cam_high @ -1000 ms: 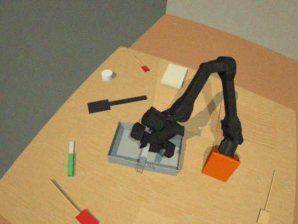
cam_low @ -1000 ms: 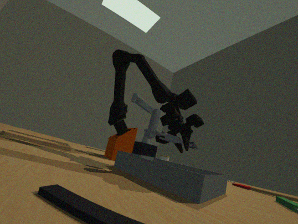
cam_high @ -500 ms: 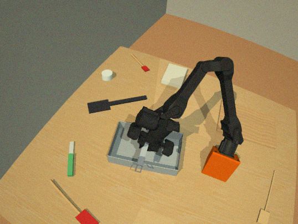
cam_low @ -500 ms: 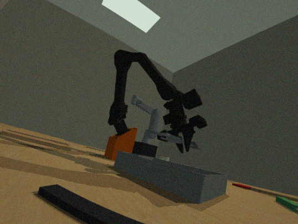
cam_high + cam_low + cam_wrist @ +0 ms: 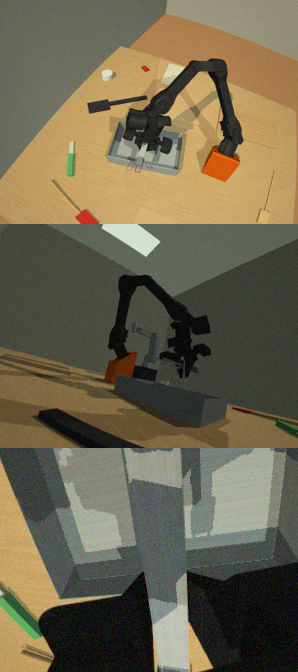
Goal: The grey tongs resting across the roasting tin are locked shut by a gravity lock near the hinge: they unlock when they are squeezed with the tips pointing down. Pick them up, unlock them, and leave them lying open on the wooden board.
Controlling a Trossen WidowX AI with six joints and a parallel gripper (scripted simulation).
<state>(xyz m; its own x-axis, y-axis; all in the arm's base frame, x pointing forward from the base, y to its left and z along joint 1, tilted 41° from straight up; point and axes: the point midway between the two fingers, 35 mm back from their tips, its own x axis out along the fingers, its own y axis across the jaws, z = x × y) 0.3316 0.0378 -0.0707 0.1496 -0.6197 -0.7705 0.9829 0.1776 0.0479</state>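
My gripper (image 5: 146, 147) (image 5: 184, 376) (image 5: 157, 574) points down over the roasting tin, shut on the grey tongs (image 5: 141, 153) (image 5: 170, 361) (image 5: 160, 533). In the exterior view the tongs are lifted above the rim, roughly level with a slight slant. They look narrow, their arms close together; the lock cannot be made out. A wire loop at one end shows beyond the tin's near wall in the top view; the other end is hidden by the gripper. The grey roasting tin (image 5: 163, 169) (image 5: 166, 401) stands on the table. The wooden board (image 5: 255, 125) lies right of it, behind the orange base.
The orange base (image 5: 221, 166) (image 5: 120, 369) stands right of the tin. A black spatula (image 5: 99, 106) (image 5: 83, 432) and green-handled tool (image 5: 70, 163) (image 5: 20, 615) lie left. A white cylinder (image 5: 107, 75) and pale block (image 5: 172, 72) are farther back. A red-ended tool (image 5: 87, 217) lies front left.
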